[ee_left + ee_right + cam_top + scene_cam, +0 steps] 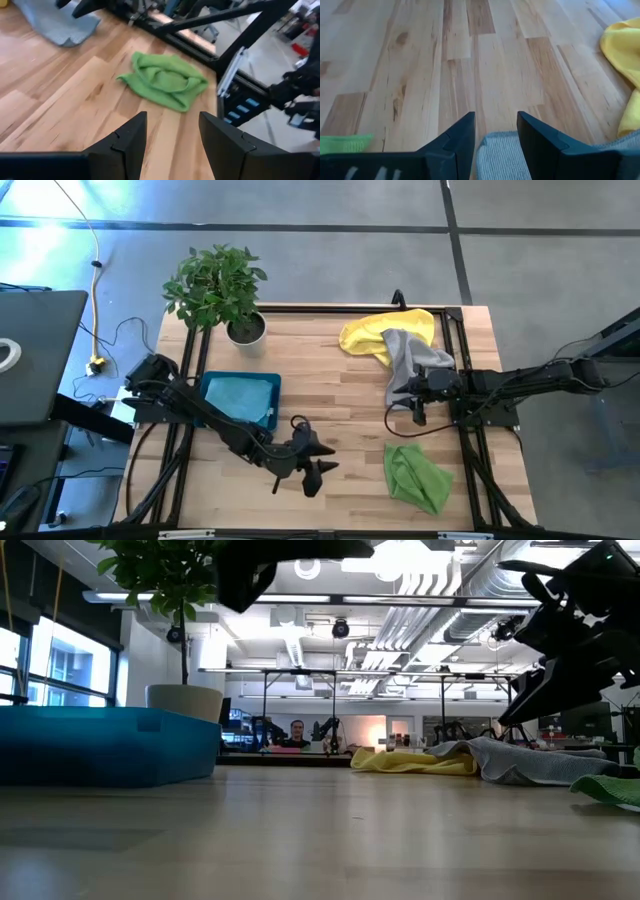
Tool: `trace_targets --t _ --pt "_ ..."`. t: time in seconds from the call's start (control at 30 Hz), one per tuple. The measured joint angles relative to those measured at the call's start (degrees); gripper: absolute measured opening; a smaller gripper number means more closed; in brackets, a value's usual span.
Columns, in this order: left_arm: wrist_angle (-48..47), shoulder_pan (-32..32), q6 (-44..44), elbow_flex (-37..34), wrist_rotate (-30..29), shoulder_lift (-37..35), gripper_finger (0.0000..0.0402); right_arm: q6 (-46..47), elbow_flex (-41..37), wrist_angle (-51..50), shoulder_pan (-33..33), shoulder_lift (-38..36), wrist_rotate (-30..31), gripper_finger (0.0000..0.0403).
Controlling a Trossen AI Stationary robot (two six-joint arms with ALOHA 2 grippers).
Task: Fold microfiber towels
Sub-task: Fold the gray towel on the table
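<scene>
the step in hand looks like choosing the next cloth to fold. the right hand (417,408) hovers with fingers spread and empty over the edge of the grey towel (408,358), which lies crumpled against the yellow towel (385,331) at the counter's (330,370) far right. the left hand (312,463), also spread and empty, hangs near the front edge, facing the bunched lime green towel (416,476). a light blue towel (238,398) seems to sit folded in the teal tray (210,383). next, the right hand should drop and pinch a grey corner.

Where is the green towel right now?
High view: green towel lies crumpled near the table's front right, below the grey towel, right of the left gripper.
</scene>
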Motion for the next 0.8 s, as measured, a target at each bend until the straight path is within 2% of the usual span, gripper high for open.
trace_targets --t 0.37,0.43,0.53,0.63,0.8 --pt "0.94 0.37 1.13 0.1 -0.14 0.12 0.017 -1.15 0.0 2.14 0.02 0.05 0.79 0.0138" --pt "0.93 0.39 1.41 0.1 -0.17 0.12 0.017 0.39 0.0 5.25 0.02 0.07 0.51 0.0138" --pt "0.97 0.38 2.45 0.1 -0.18 0.12 0.017 7.13 0.02 11.86 0.04 0.05 -3.45 0.0138" --pt "0.97 0.38 2.64 0.1 -0.21 0.12 0.017 7.53 0.02 16.63 0.07 0.07 -7.32 0.0138" --pt "0.97 0.39 2.64 0.1 -0.32 0.12 0.017 9.72 0.02 25.74 0.07 0.07 -5.44 0.0138"
